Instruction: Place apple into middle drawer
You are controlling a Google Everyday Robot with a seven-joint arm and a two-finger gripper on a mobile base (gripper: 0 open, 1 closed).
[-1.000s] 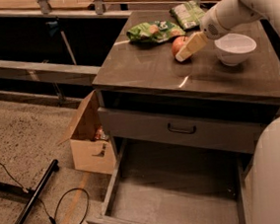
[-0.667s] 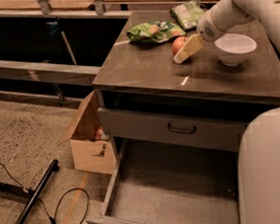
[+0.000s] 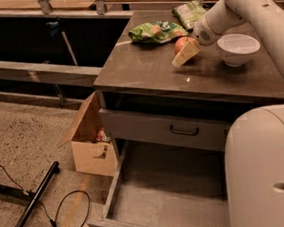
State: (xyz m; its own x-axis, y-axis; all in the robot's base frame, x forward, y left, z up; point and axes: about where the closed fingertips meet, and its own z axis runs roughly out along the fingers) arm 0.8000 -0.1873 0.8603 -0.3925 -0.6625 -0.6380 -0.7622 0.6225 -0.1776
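Apple (image 3: 180, 43) upper centre on countertop (image 3: 143, 72), right against gripper (image 3: 184, 54); gripper is still apart, not clamped on it. Likely firm, smooth, prone to roll, bruises if dropped; take across widest part. Countertop hard, glossy; bowl (image 3: 238, 49) right, snack bags (image 3: 157, 31) behind. Drawer (image 3: 163, 204) lower centre open, roomy.

Warm, dim light from overhead. Small pale glare spots on the dark brown table (image 3: 143, 70) top. Cream end effector (image 3: 186, 54) over the table's far side, at the round red-orange apple (image 3: 180, 43), well lit. Deep shadow under the tabletop; white robot arm (image 3: 252, 4) brightest.
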